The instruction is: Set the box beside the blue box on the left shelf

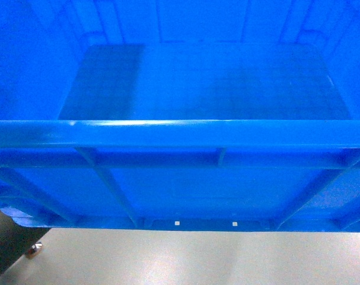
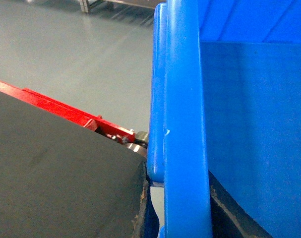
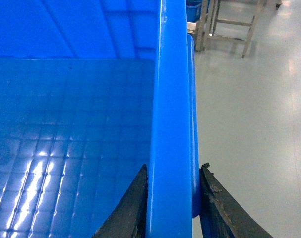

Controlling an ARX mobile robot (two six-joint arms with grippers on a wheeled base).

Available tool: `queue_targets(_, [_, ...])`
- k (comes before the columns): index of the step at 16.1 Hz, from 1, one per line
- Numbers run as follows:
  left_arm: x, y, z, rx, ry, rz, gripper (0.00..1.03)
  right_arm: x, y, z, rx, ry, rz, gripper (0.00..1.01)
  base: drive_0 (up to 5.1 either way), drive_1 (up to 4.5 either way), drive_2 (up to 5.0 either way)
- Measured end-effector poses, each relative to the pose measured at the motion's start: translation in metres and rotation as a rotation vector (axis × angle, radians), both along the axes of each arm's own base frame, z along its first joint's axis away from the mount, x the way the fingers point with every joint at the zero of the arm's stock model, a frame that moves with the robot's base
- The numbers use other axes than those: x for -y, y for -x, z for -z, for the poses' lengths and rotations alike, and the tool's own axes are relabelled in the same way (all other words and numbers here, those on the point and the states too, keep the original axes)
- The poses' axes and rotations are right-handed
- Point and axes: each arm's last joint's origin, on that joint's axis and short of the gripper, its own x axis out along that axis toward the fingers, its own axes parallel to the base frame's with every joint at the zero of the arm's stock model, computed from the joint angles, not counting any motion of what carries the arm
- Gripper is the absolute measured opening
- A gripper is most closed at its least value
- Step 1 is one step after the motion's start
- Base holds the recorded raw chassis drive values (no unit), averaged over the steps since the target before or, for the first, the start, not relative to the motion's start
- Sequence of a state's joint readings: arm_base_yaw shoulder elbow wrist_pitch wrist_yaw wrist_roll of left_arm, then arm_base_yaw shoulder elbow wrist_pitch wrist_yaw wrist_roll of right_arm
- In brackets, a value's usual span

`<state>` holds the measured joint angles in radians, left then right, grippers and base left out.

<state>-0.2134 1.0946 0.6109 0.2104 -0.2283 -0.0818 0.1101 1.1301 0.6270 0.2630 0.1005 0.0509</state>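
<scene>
Big bright-blue plastic crate (image 1: pixel 185 83) with thick flat rim and ribbed walls is up off the pale grey floor (image 1: pixel 185 261), carried between my two arms and filling the head view; long axis runs left-right across me. Left gripper (image 2: pixel 176 208) has its dark pads clamped over the left rim, one inside the wall, one outside. Right gripper (image 3: pixel 172 203) does the same on the right rim, closed onto it. So both arms are equally at the load, one per end.

Target shelf and the other blue box: not visible, the crate blocks my forward view. A red tubular rail (image 2: pixel 66 110) sits low just off my left side, close to the crate's left wall. Right side is open floor, with a metal rack frame (image 3: pixel 229 25) well away.
</scene>
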Motion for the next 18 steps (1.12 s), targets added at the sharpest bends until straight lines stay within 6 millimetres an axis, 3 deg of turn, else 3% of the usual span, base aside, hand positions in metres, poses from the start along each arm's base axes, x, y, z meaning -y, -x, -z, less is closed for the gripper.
queue_targets(18, [0.0000, 0.0000, 0.0001, -0.001, 0.000, 0.000, 0.18, 0.0000, 0.0001, 0.0002, -0.001, 0.000, 0.000, 0.21, -1.6, -1.60, -1.6])
